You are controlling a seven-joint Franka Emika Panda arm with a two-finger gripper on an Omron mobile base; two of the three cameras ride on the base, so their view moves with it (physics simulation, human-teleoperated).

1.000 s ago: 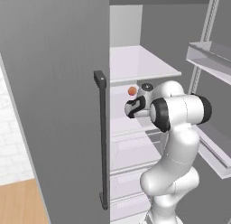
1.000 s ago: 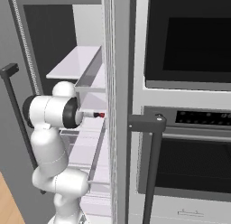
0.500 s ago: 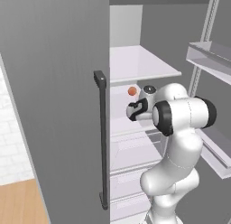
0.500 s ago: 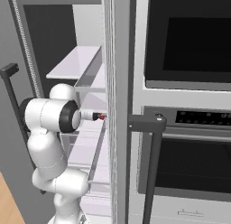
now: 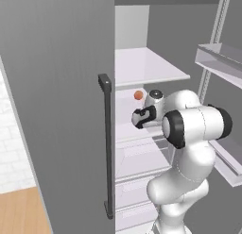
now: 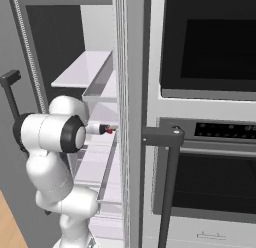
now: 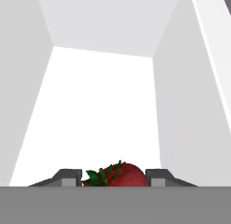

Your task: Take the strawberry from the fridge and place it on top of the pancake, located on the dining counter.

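The strawberry (image 7: 118, 175) is a small dark-red berry with green leaves, sitting between my two fingertips (image 7: 70, 174) in the hand view. My gripper (image 7: 114, 177) is shut on it, above a white shelf inside the open fridge (image 5: 56, 87). From the right base view the strawberry (image 6: 107, 129) shows as a red speck at the end of my gripper (image 6: 102, 128), close to the fridge door's edge. In the left base view my gripper (image 5: 142, 118) reaches in at mid-shelf height. The pancake and the dining counter are out of view.
An orange round fruit (image 5: 138, 94) lies on the shelf just behind the hand. The fridge door's dark bar handle (image 5: 108, 143) stands to the left and door bins (image 5: 222, 58) to the right. A wall oven (image 6: 210, 142) flanks the fridge.
The jaws have closed from wide open onto the strawberry. The hand has stayed at almost the same spot in the fridge, and the elbow has shifted slightly.
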